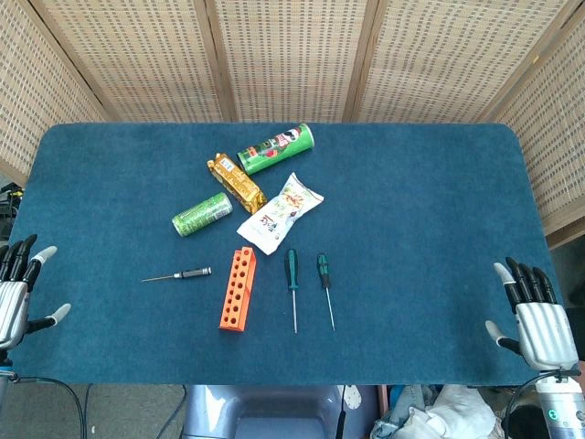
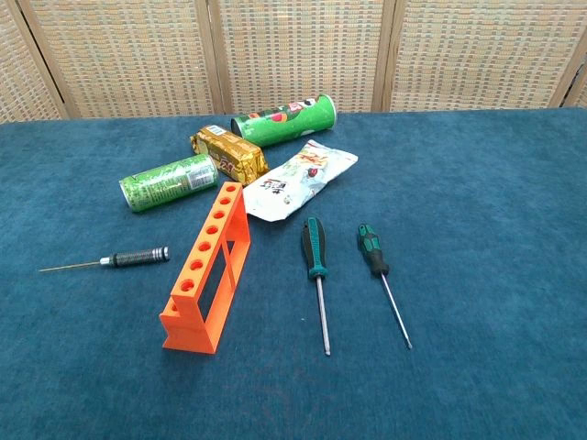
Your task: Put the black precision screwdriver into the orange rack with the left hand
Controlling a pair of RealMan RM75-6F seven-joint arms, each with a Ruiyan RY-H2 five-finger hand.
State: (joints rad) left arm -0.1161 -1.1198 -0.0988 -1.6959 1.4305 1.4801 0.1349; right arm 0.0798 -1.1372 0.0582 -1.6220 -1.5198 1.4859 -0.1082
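Observation:
The black precision screwdriver [image 1: 180, 274] [image 2: 119, 259] lies flat on the blue table, its thin tip pointing left. Just to its right stands the orange rack [image 1: 238, 288] [image 2: 207, 267], a long block with a row of empty holes on top. My left hand [image 1: 18, 294] hovers at the table's left front edge, fingers spread and empty, well to the left of the screwdriver. At the right front edge my right hand [image 1: 533, 315] is also spread and empty. Neither hand shows in the chest view.
Two green-handled screwdrivers [image 1: 292, 283] [image 1: 324, 285] lie right of the rack. Behind it are a green can [image 1: 202, 214], a gold packet [image 1: 236, 183], a white snack bag [image 1: 281, 212] and a green crisp tube [image 1: 276, 149]. Wicker screens [image 1: 292, 55] close off the back.

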